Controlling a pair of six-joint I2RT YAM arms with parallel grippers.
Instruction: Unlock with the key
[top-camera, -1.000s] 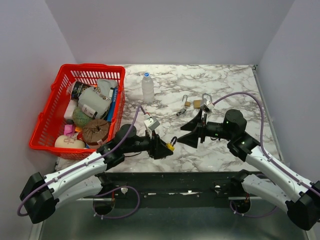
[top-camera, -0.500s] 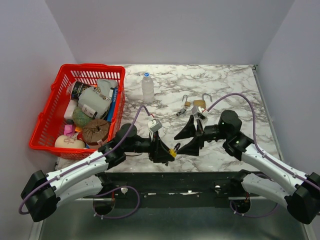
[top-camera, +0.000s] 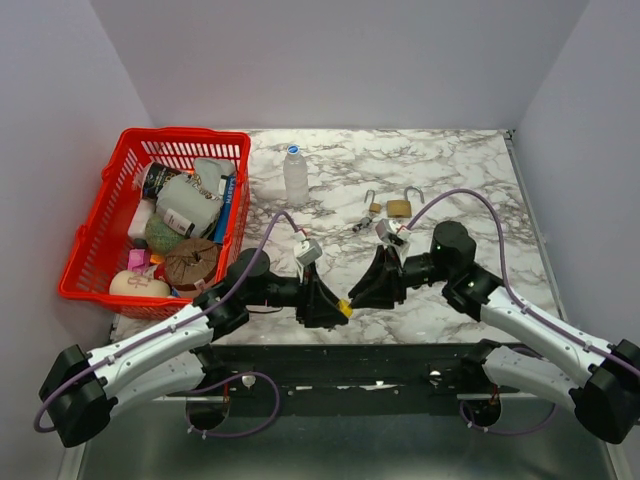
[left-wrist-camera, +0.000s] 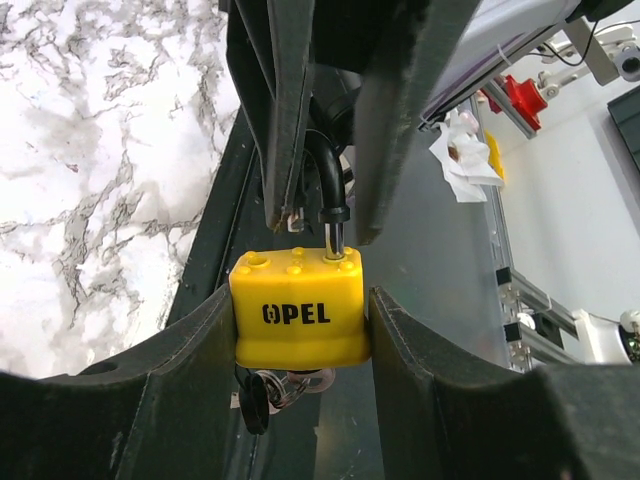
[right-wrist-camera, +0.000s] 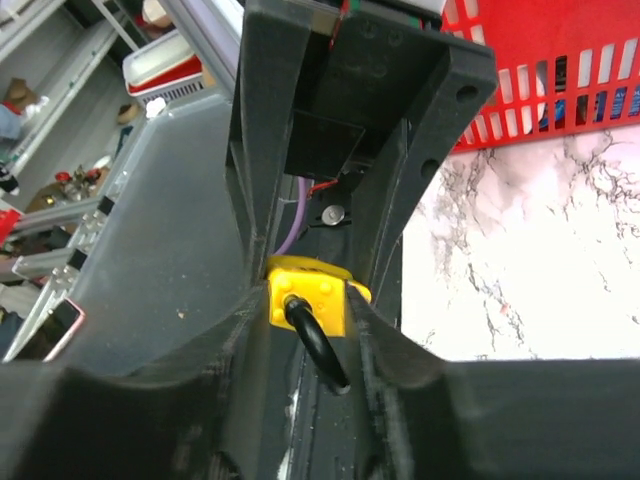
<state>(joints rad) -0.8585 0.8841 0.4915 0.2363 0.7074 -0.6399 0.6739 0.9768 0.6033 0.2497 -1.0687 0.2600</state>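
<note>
A yellow padlock (top-camera: 343, 308) marked OPEL sits between the fingers of my left gripper (top-camera: 333, 304), which is shut on its body (left-wrist-camera: 298, 310) above the table's front edge. A key ring with a black-headed key (left-wrist-camera: 262, 392) hangs from the lock's underside. The black shackle (left-wrist-camera: 330, 185) points toward my right gripper (top-camera: 360, 296). That gripper's fingers (left-wrist-camera: 285, 120) stand close on either side of the shackle (right-wrist-camera: 315, 345), their tips at the lock's top (right-wrist-camera: 308, 293). Whether they press on it I cannot tell.
A red basket (top-camera: 98, 238) full of odds and ends stands at the left. A small clear bottle (top-camera: 295, 175) is upright at the back. Two brass padlocks (top-camera: 398, 207) and loose keys (top-camera: 360, 225) lie on the marble table (top-camera: 470, 165) behind my right arm.
My right gripper has moved left onto the yellow padlock and its jaws have narrowed from wide open to close around the shackle. The left gripper has kept its hold and barely shifted.
</note>
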